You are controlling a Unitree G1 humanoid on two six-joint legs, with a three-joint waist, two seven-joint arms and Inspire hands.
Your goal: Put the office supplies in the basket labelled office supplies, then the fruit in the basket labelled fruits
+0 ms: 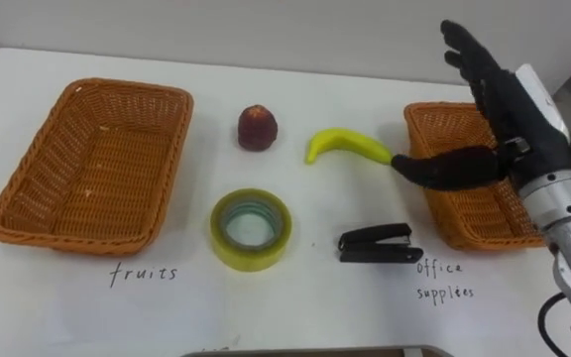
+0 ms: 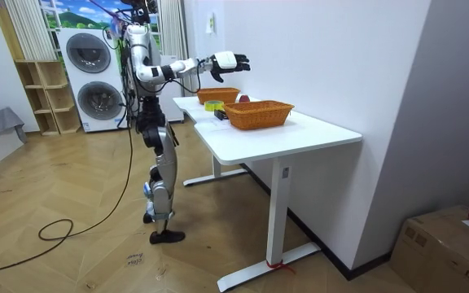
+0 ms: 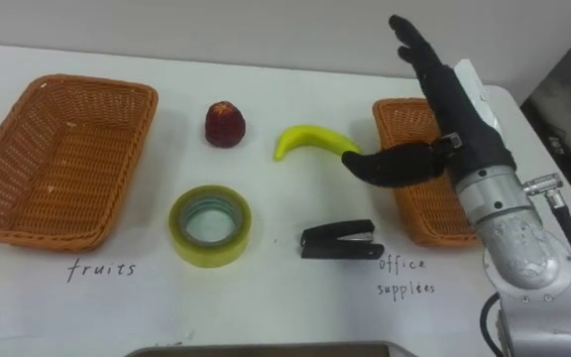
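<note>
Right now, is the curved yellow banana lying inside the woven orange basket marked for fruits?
No, the curved yellow banana lies on the white table, apart from the woven orange basket at the left.

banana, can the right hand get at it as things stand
Probably yes: the open right hand hovers over the office supplies basket, thumb near the banana, nothing between.

White worktop (image 2: 316, 130) on a white frame beside plain white walls (image 2: 340, 57); herringbone wood floor (image 2: 72, 260); stacked washing machines (image 2: 92, 77), open wooden shelf (image 2: 43, 98), cardboard box (image 2: 446, 244).
</note>
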